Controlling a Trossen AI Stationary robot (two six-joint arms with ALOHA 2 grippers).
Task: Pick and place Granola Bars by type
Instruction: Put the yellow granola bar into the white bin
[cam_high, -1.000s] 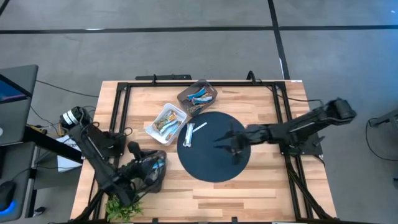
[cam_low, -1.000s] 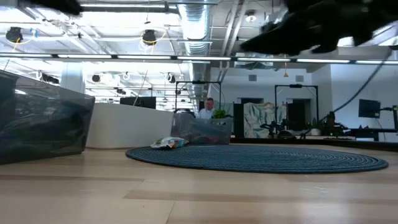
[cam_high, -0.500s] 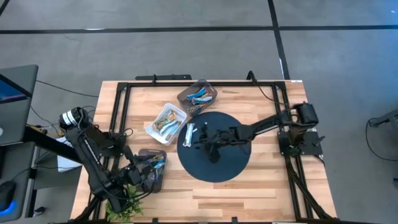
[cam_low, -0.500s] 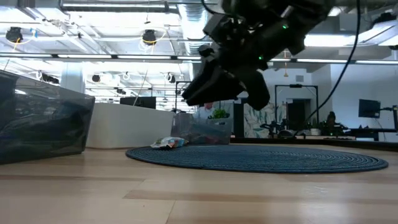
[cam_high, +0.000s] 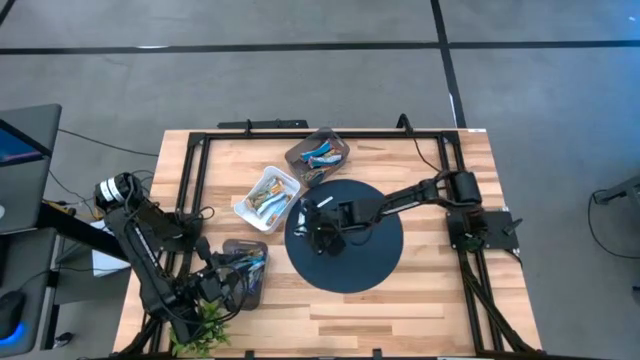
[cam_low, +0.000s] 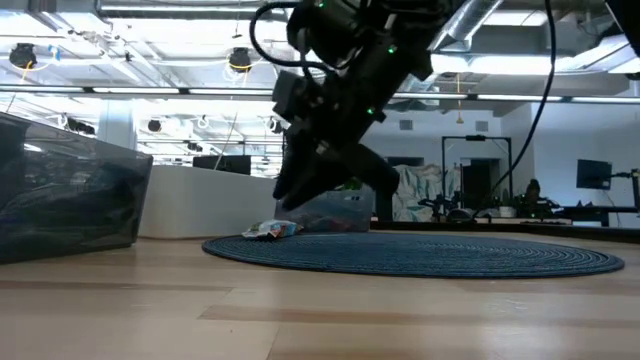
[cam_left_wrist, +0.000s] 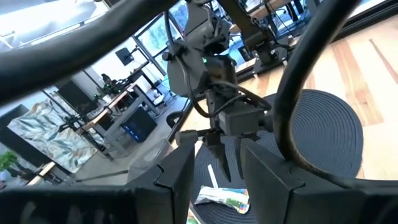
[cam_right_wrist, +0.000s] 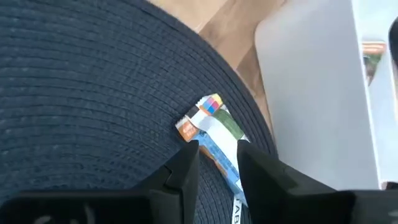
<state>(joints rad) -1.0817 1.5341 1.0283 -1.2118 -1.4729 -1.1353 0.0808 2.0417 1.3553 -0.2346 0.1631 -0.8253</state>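
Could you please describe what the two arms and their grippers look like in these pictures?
Both arms are dark, near-black jointed links. The right arm carries small green indicator lights and looping black cables, plain in the low view. Its right gripper ends in two slim, tapered dark jaws. The left gripper has broad, blocky dark jaws, and the left arm's base shows a pale ring.

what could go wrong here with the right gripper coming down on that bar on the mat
The right gripper hovers open over the white-wrapped bar near the edge of the dark round mat. The bar lies at a slant to the fingers, so they may catch only one end and it could twist out. The white tray sits close beside it, so a finger could bump its wall.
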